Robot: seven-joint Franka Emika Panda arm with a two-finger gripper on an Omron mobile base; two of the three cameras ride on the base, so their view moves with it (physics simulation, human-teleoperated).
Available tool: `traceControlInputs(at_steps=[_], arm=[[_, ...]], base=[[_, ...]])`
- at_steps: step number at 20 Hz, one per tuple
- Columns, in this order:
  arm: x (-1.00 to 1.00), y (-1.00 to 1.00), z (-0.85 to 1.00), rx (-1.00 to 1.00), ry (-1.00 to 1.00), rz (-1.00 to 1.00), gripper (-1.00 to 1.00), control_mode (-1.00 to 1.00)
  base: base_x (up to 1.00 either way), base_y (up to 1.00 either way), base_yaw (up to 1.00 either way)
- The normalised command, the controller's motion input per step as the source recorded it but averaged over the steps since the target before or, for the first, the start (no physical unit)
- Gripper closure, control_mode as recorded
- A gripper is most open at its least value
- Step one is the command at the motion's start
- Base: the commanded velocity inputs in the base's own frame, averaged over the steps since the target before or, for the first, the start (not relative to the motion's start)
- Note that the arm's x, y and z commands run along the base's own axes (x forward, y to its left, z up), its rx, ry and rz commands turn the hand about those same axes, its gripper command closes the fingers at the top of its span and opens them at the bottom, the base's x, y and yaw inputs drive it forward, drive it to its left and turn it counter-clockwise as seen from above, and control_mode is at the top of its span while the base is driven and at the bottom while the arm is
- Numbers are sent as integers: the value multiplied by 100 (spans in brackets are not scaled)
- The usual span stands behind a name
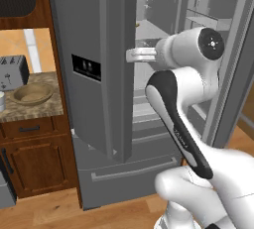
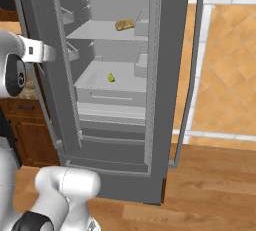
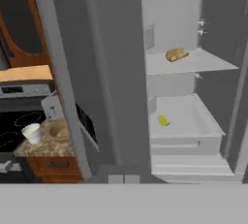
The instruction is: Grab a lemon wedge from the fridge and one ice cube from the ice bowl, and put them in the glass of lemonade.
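Two fingers: the fingers [image 3: 124, 179] sit pressed together with nothing between them, showing as a pair of small grey tips at the bottom of the hand view, in front of the lower edge of the fridge.
Lemon wedge relative to fingers: the lemon wedge [image 3: 163, 120] lies well apart from the fingers, deeper inside the fridge and off to one side of the line they point along; no contact.
Lemon wedge location: it rests on the floor of a shallow open tray on the middle level of the fridge; in the right base view it shows as a small yellow spot [image 2: 111, 77] near the middle of that tray.
Shelf above: a tan-brown bread-like lump [image 3: 176, 54] sits on the shelf one level higher, toward the back.
Fridge: the fridge [image 1: 89, 99] is grey steel; its right door is swung wide open, its left door with the black dispenser panel stands wide open too, and the lower drawers are shut.
Surface: a speckled stone surface [image 1: 47, 105] lies to the left of the fridge, over brown wooden cabinets.
Ice bowl: the ice bowl [image 1: 33, 93] stands on the surface, well apart from the fingers.
Glass of lemonade: the glass of lemonade [image 3: 32, 133] stands just beside the bowl, near the edge.
Toaster: a grey toaster [image 1: 12, 72] stands behind the bowl against the wall.
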Motion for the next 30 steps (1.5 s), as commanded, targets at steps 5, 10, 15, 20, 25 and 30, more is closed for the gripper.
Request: traceControlInputs(at_steps=[5,10,15,20,25,30], arm=[[40,-80,0,29,3,-14,100,-100],[61,-12,0,21,17,6,100,-100],[41,1,-11,14,14,15,100,-100],[28,4,-39,10,0,1,-100,-100],[35,-3,-10,13,1,0,-100,-100],[21,-36,0,22,10,0,-100,-100]], base=[[0,0,0],[0,0,0],[0,0,0],[0,0,0],[0,0,0],[0,0,0]])
